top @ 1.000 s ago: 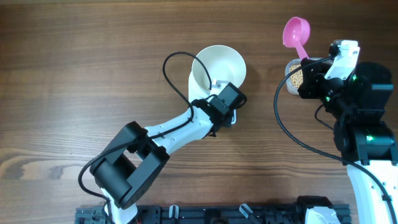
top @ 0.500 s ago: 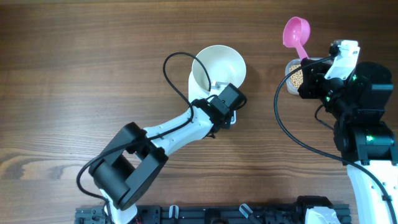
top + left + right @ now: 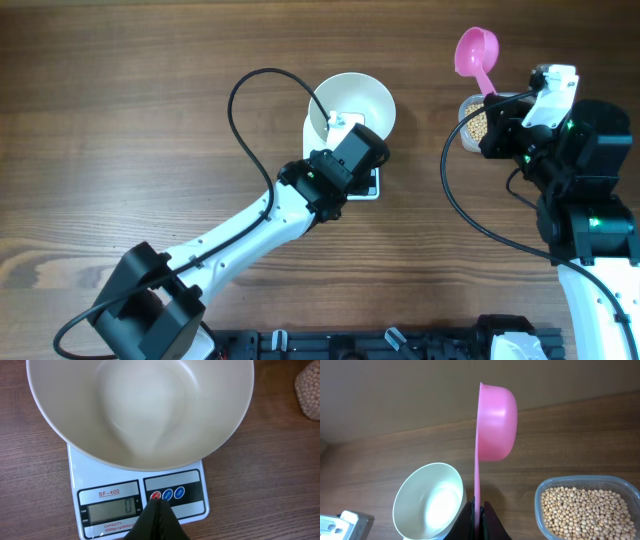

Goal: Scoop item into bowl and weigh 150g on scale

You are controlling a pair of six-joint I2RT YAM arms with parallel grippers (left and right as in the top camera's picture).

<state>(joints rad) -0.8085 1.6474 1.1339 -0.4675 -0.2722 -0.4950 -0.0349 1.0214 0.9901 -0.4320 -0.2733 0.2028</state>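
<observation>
Left tool [image 3: 159,506] pinched shut, holding nothing, tips lifting away from the buttons on the scale [image 3: 80,467]. Right tool [image 3: 479,514] clamped narrow on the handle of the pink scoop [image 3: 496,420], which is held up on edge above the counter [image 3: 120,120]. From overhead the scoop looks empty.

Progress:
- Bowl [image 3: 215,440] sits on the scale, white inside, nothing in it.
- Display [image 3: 109,507] reads zero, so I judge the scale is on and zeroed with the bowl aboard.
- Beans [image 3: 582,510] are all in the clear tub [image 3: 540,494], to the right of the bowl and apart from it.
- Left to do: every scoop, the pour, and the trim to target weight. I reckon this is the very start.

Room and edges:
- Bowl rim overhangs the scale at both sides and shades the top of the front panel. My left tips are just beside that rim, and a careless lift could nudge it and upset the zero.
- Bare counter lies between tub and bowl, a clean lane for the scoop.
- Tub sits close under my right arm, so the dip will be tight.
- Wide open counter to the left and on the far side.
</observation>
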